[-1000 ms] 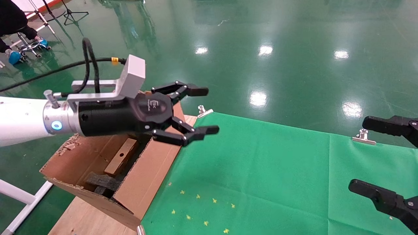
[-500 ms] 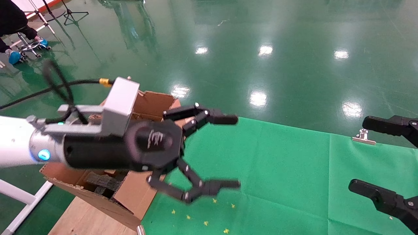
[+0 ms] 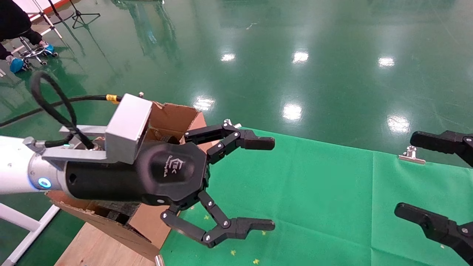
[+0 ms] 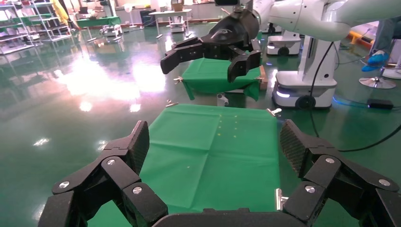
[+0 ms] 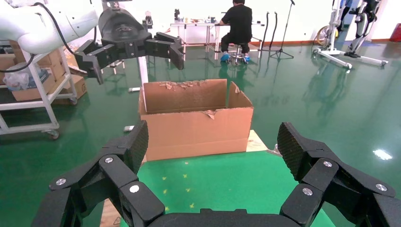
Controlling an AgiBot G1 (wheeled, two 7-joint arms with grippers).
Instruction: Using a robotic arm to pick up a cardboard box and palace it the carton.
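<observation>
The left claw (image 3: 264, 184) is held wide open and empty in the air, its two linked fingers spread far apart, one fingertip (image 3: 258, 143) above and the other low near the yellow stars (image 3: 232, 252) on the green cloth (image 3: 314, 192). It is carried by the robotic arm (image 3: 14, 177), whose blue light ring, grey bracket (image 3: 127, 127) and looped black cable (image 3: 51, 107) are seen in the head view. The claw is placed over the bench edge where the cloth meets the carton (image 3: 173, 118). The carton is set at the left end of the bench, on a wooden board (image 3: 92, 251), its ragged flaps upright; most of its inside is hidden behind the arm, though a strip of what is probably black foam (image 3: 111, 214) is glimpsed below the wrist. Whether the cardboard box is shown in any view cannot be made out for certain. The right claw (image 3: 439, 181) is kept open and empty at the right edge, above the cloth. Metal clips (image 3: 411, 155) are fixed along the cloth's far edge. A glossy green floor (image 3: 295, 55) is spread beyond.
</observation>
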